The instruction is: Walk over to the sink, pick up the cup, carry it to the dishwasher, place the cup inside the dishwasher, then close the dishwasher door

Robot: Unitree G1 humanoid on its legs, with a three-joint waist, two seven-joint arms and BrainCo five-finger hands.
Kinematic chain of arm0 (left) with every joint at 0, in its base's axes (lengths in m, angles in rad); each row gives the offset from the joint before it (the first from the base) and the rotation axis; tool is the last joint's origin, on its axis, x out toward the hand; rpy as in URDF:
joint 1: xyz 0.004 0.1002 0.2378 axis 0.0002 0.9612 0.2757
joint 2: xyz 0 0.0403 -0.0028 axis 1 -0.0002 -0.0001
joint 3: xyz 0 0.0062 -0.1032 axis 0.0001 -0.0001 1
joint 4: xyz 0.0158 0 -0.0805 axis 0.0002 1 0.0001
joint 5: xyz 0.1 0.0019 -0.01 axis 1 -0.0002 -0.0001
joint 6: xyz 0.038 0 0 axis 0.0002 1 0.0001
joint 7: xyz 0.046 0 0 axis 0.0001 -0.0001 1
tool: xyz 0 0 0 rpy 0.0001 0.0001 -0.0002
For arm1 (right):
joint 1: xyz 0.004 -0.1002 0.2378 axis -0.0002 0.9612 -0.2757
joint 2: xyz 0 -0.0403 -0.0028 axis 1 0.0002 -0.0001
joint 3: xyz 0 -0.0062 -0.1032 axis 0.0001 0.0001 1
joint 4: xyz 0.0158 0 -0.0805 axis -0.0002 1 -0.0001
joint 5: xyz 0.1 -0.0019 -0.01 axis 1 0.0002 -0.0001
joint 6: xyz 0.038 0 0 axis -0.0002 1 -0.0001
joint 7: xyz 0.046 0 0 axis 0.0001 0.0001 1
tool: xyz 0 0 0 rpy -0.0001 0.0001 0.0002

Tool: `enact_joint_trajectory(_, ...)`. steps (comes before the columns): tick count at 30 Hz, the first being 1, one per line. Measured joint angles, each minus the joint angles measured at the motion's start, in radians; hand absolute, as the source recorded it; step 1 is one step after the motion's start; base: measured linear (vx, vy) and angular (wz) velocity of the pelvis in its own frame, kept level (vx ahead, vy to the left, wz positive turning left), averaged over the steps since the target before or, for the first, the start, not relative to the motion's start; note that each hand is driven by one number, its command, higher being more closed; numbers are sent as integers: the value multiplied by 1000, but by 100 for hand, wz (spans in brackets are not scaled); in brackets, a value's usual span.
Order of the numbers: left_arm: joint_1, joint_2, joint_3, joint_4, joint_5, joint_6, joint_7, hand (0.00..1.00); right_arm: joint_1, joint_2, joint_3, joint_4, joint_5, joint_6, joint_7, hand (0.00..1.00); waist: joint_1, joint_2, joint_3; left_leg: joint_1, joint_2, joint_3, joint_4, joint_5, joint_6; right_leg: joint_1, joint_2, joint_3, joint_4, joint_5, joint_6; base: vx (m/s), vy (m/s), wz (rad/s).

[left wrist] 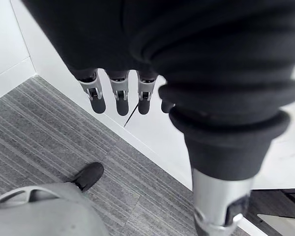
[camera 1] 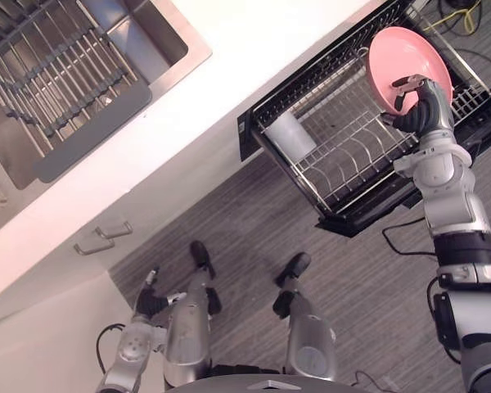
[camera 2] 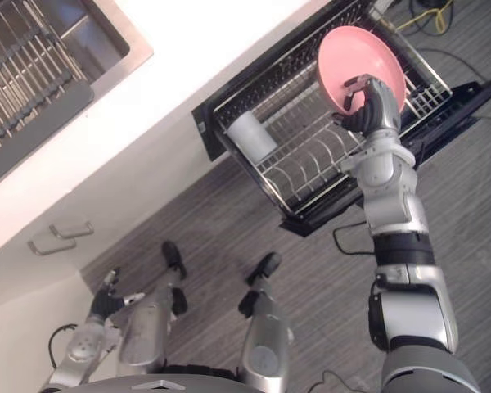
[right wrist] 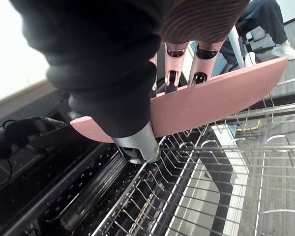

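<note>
My right hand (camera 1: 421, 106) is shut on a round pink plate (camera 1: 401, 53), holding it on edge above the far end of the pulled-out wire rack (camera 1: 352, 155) of the dishwasher. In the right wrist view the thumb (right wrist: 137, 142) and fingers (right wrist: 169, 64) pinch the plate (right wrist: 221, 101) over the rack's tines. A pale translucent cup (camera 1: 290, 135) lies in the rack's near left corner, apart from the hand. My left hand (camera 1: 147, 303) hangs low by my side, its fingers (left wrist: 119, 96) straight and holding nothing.
The dishwasher door (camera 1: 376, 214) lies open under the rack. A white countertop (camera 1: 229, 74) runs to the steel sink (camera 1: 192, 61), which holds a grey drying rack. Cabinet handles (camera 1: 102, 237) show below it. A person's legs (right wrist: 265, 19) stand beyond the dishwasher.
</note>
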Motion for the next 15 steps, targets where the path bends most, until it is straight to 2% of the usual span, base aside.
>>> enact_joint_trajectory(5,-4,2,-45,-9,-22,3,0,0,-77,-16,32,123,67,12,44,100,8,32,15,-37,-15,-24,-1,5,8,-43,-17,3,18,0,0,-14,35,6)
enact_joint_trajectory(9,-18,1,-99,-8,-23,1,12,0,-167,-62,107,213,109,26,92,100,24,71,31,-62,-29,-39,-1,11,16,-84,-38,18,47,0,0,-13,15,-2)
enact_joint_trajectory(12,-23,1,-113,-11,-23,3,18,0,-217,-72,141,229,117,25,131,100,27,80,33,-73,-36,-76,-2,13,16,-103,-47,28,62,0,1,-7,-5,-4)
enact_joint_trajectory(15,-28,3,-135,-19,-23,5,19,0,-240,-81,148,288,117,47,169,100,31,84,31,-85,-49,-80,-4,17,22,-124,-63,33,78,0,1,-7,6,2)
